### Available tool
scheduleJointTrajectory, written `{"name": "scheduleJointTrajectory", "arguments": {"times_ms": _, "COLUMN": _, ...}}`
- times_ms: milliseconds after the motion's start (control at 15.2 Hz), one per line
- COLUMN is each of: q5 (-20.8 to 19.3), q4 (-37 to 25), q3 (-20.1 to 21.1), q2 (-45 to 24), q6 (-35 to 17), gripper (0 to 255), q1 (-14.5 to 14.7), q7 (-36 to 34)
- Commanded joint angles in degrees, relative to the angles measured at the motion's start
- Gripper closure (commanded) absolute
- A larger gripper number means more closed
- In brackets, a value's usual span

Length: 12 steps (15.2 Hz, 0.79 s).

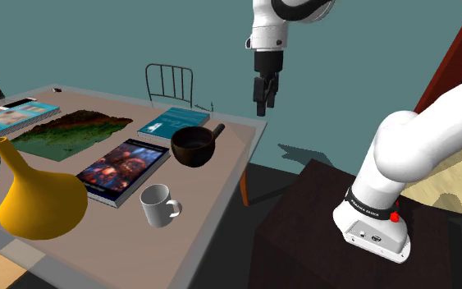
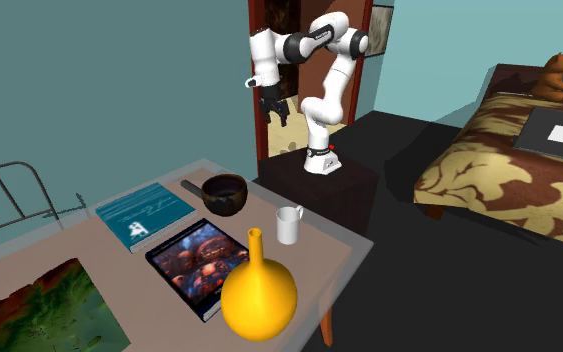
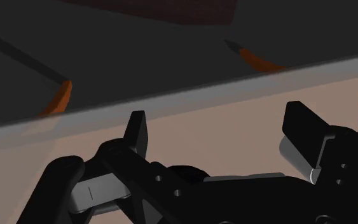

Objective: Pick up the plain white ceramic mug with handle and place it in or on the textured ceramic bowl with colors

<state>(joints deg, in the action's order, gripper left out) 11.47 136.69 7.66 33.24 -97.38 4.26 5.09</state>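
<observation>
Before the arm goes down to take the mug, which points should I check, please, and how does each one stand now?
1. Gripper open and empty: ok. The fingers stand apart with nothing between them.
2. Gripper lined up over the white mug: not ok. It hangs high and off to the side of the mug.
3. Mug upright and free to grasp: ok. It stands apart from the book and the yellow vase.
4. Dark bowl upright, its opening facing up: ok.
5. Finger opening wide enough for the mug: cannot tell.
</observation>
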Motion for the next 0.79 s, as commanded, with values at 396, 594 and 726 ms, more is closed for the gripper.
{"name": "scheduleJointTrajectory", "arguments": {"times_ms": 396, "q5": 0.0, "q4": -4.4, "q3": 7.8, "q2": -13.6, "q6": -11.4, "gripper": 0, "q1": 2.7, "q7": -4.8}}
{"name": "scheduleJointTrajectory", "arguments": {"times_ms": 594, "q5": -1.4, "q4": -7.3, "q3": 10.4, "q2": -19.4, "q6": -14.9, "gripper": 0, "q1": 3.4, "q7": -7.0}}
{"name": "scheduleJointTrajectory", "arguments": {"times_ms": 726, "q5": -2.8, "q4": -9.6, "q3": 12.0, "q2": -23.5, "q6": -17.0, "gripper": 0, "q1": 3.9, "q7": -8.7}}
